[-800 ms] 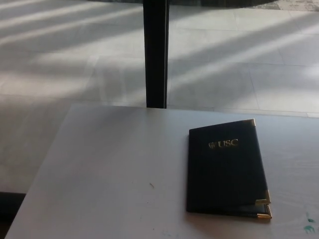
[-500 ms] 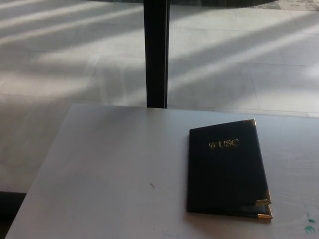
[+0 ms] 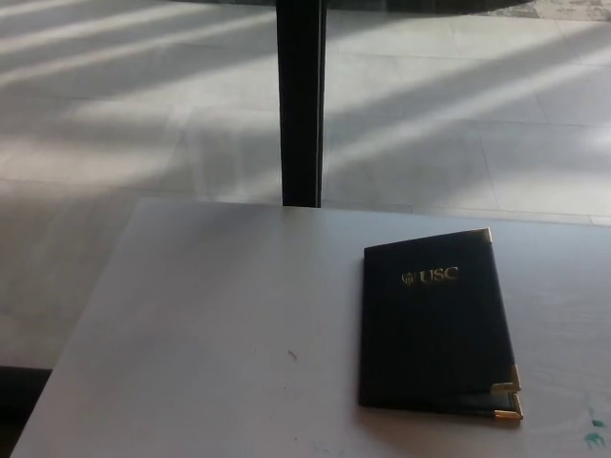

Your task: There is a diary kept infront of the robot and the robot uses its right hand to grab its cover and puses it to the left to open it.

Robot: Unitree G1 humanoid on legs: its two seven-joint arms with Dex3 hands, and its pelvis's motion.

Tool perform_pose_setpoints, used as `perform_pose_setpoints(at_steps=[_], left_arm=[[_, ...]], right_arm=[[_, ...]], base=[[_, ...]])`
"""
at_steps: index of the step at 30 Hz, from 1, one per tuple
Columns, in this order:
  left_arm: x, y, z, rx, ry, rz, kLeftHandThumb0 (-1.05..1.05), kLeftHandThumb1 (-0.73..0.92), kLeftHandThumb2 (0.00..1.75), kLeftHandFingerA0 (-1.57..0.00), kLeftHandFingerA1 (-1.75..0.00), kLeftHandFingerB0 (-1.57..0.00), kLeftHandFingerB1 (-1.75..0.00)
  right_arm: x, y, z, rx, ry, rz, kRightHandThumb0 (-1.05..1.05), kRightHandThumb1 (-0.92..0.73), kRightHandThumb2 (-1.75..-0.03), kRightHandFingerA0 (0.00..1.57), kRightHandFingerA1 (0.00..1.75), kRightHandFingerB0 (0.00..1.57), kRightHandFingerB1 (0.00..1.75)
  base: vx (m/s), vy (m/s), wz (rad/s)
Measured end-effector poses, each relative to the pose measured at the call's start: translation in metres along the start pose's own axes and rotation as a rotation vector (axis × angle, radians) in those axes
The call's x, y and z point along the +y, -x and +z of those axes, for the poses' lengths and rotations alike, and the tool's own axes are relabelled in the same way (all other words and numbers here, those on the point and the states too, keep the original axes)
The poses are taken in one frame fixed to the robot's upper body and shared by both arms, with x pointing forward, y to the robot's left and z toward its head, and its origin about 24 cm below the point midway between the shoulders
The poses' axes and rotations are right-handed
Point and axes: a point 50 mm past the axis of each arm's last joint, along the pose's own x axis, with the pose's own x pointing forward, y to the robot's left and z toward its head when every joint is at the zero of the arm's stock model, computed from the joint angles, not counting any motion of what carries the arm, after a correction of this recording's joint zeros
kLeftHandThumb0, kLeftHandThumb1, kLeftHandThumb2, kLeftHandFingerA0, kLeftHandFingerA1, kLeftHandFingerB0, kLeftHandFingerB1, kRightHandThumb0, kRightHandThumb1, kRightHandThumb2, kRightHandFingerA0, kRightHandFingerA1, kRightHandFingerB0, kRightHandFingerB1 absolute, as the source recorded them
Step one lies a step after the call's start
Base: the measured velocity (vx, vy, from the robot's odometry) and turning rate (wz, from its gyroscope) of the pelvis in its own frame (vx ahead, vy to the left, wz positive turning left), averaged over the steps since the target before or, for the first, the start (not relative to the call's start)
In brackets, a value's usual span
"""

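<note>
**One closed diary, no hand on its cover**

One dark diary lies shut on a pale grey table, toward the table's right side and near its front edge. Neither of the robot's hands shows in the head view, so nothing can be said of how far either is open or what it holds; nothing touches the book. The cover is flat and closed, with gold letters reading "USC" beside a small gold crest near its top. Gold metal corner caps glint on the right-hand corners: one at the far right corner, and a pair stacked at the near right corner, where the cover and the back board sit slightly apart. The spine runs down the left side, and the book is set a little askew, its top edge slanting up toward the right.

A tiny dark speck marks the bare tabletop well to the left of the diary. A few green smudges show at the table's near right corner. Beyond the far edge of the table a black upright post rises out of the frame, just left of the diary's line. Behind it spreads a light tiled floor crossed by slanting bands of sunlight and shadow.
</note>
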Motion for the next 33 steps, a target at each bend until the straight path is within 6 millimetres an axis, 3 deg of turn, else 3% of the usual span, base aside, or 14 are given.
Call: perform_pose_setpoints(at_steps=[5,11,15,16,17,19,22,23,24,25,28,29,30,33], left_arm=[[0.002,0.0,0.001,-0.001,0.027,0.015,-0.85,0.92,1.03,-0.34,-0.81,-0.25,-0.64],[0.005,-0.001,0.004,-0.003,0.055,0.027,-0.84,0.92,1.02,-0.37,-0.83,-0.28,-0.66],[0.008,-0.001,0.006,-0.004,0.054,0.041,-0.85,0.92,1.03,-0.35,-0.83,-0.26,-0.65],[0.009,-0.001,0.007,-0.005,0.055,0.043,-0.84,0.92,1.03,-0.35,-0.83,-0.26,-0.65],[0.009,-0.001,0.007,-0.004,0.056,0.044,-0.85,0.92,1.03,-0.35,-0.81,-0.26,-0.64],[0.01,-0.001,0.007,-0.002,0.057,0.045,-0.85,0.92,1.03,-0.36,-0.81,-0.26,-0.65],[0.011,-0.001,0.006,0.001,0.057,0.047,-0.86,0.92,1.04,-0.35,-0.82,-0.27,-0.66],[0.011,-0.001,0.006,0.003,0.053,0.045,-0.8,0.92,1.26,-0.37,-0.78,-0.3,-0.67],[0.011,-0.001,0.005,0.005,0.051,0.044,-0.84,0.92,1.01,-0.37,-0.83,-0.29,-0.66],[0.01,-0.001,0.005,0.006,0.049,0.044,-0.79,0.91,1.25,-0.39,-0.79,-0.3,-0.67],[0.009,-0.001,0.006,0.005,0.055,0.047,-0.86,0.92,1.03,-0.36,-0.8,-0.26,-0.64],[0.009,-0.001,0.006,0.004,0.057,0.049,-0.84,0.92,1.04,-0.34,-0.79,-0.25,-0.63],[0.009,-0.001,0.007,0.003,0.057,0.05,-0.86,0.92,1.03,-0.35,-0.82,-0.26,-0.65],[0.01,-0.001,0.007,0.004,0.053,0.049,-0.86,0.92,1.03,-0.35,-0.82,-0.26,-0.65]], right_arm=[[0.003,-0.006,0.015,-0.021,-0.106,-0.052,-0.77,-0.92,-0.82,0.37,1.29,0.28,1.05],[0.032,-0.008,0.053,-0.095,-0.246,-0.019,-0.81,-0.92,-0.76,0.63,0.97,0.39,0.82],[0.062,0.002,0.077,-0.158,-0.267,0.11,-0.82,-0.92,-0.75,0.59,0.76,0.46,0.7],[0.07,0.006,0.082,-0.17,-0.266,0.15,-0.83,-0.74,-1.14,0.61,0.77,0.5,0.73],[0.079,0.01,0.086,-0.182,-0.267,0.191,-0.85,-0.92,-0.69,0.69,0.72,0.56,0.7],[0.093,0.019,0.09,-0.197,-0.272,0.264,-0.83,-0.92,-0.7,0.69,0.69,0.57,0.67],[0.114,0.035,0.091,-0.204,-0.274,0.364,-0.83,-0.68,-1.07,0.54,0.68,0.53,0.65],[0.122,0.042,0.089,-0.198,-0.281,0.405,-0.85,-0.67,-1.06,0.49,0.67,0.48,0.64],[0.129,0.048,0.088,-0.19,-0.286,0.435,-0.86,-0.67,-1.06,0.4,0.63,0.41,0.61],[0.136,0.055,0.086,-0.182,-0.291,0.468,-0.87,-0.87,-0.66,0.39,0.52,0.35,0.47],[0.157,0.075,0.077,-0.142,-0.294,0.573,-0.88,-0.84,-0.67,0.33,0.46,0.26,0.41],[0.162,0.081,0.073,-0.127,-0.29,0.601,-0.83,-0.68,-1.0,0.27,0.53,0.24,0.5],[0.164,0.084,0.07,-0.115,-0.285,0.619,-0.79,-0.91,-0.67,0.36,0.44,0.28,0.4],[0.175,0.096,0.054,-0.055,-0.247,0.68,-0.79,-0.9,-0.68,0.32,0.43,0.24,0.38]], base=[[0.0,0.0,0.0],[0.0,0.0,0.0],[0.0,0.0,0.0],[0.0,0.0,0.0],[0.0,0.0,0.0],[0.0,0.0,0.0],[0.0,0.0,0.0],[0.0,0.0,0.0],[0.0,0.0,0.0],[0.0,0.0,0.0],[0.0,0.0,0.0],[0.0,0.0,0.0],[0.0,0.0,0.0],[0.0,0.0,0.0]])
